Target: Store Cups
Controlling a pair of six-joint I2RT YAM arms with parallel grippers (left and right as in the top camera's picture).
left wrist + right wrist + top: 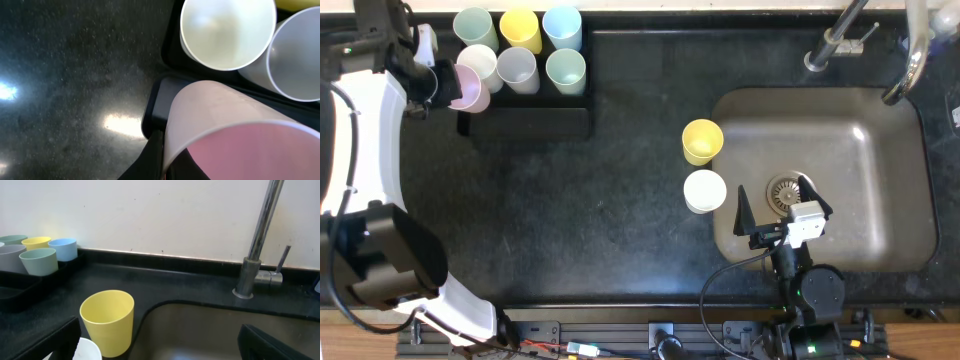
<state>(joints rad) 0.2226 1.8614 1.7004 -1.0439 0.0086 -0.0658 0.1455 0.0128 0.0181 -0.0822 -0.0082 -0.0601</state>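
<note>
Left wrist view: left gripper (pixel 450 88) clamped on the wall of the pink cup (pixel 225 130). The cup hangs tilted over the tray's (pixel 156 102) left edge, near the tabletop's (pixel 570 230) back-left corner. Free tray floor lies inward, just front of the white cup (pixel 227 32) and grey cup (pixel 297 55). Cups are smooth, thin-walled, tapered plastic; the tray is black and lipped. Right gripper (pixel 778 205) is wide open and empty over the sink (pixel 880 170). The yellow cup (pixel 702 140) and spare white cup (pixel 705 190) stand upright at the sink's left rim, nearer the right arm.
</note>
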